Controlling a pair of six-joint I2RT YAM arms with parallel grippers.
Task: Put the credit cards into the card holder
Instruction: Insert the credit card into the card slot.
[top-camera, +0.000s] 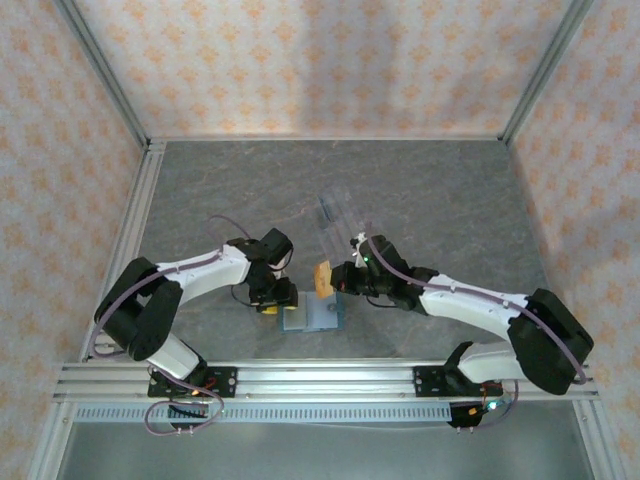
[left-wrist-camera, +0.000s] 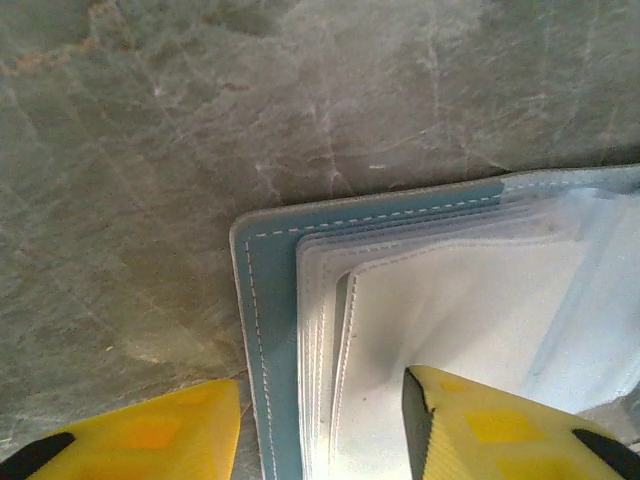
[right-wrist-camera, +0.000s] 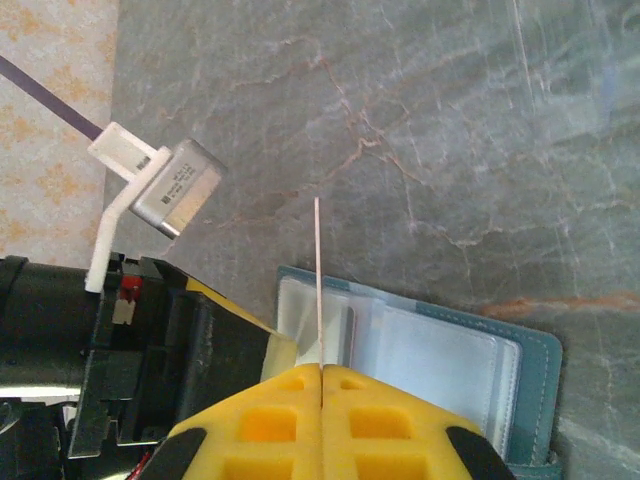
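Note:
The card holder (top-camera: 312, 316) lies open on the grey table, teal outside with pale clear sleeves inside (left-wrist-camera: 450, 310). My left gripper (top-camera: 278, 303) stands open astride its left edge (left-wrist-camera: 322, 385). One yellow finger (left-wrist-camera: 150, 430) is on the table beside the edge and the other (left-wrist-camera: 500, 425) rests on a sleeve. My right gripper (top-camera: 335, 280) is shut on a credit card (right-wrist-camera: 318, 270), a thin pale line seen edge-on, held upright over the card holder (right-wrist-camera: 450, 360). From above the credit card (top-camera: 322, 275) looks orange. A dark strip (right-wrist-camera: 346, 335) shows inside one sleeve.
A clear plastic rack (top-camera: 335, 215) stands just behind the two grippers. The left arm's black body and grey camera box (right-wrist-camera: 175, 185) sit close to the left of the held card. Patterned walls enclose the table, and a metal rail (top-camera: 320, 380) runs along the near edge.

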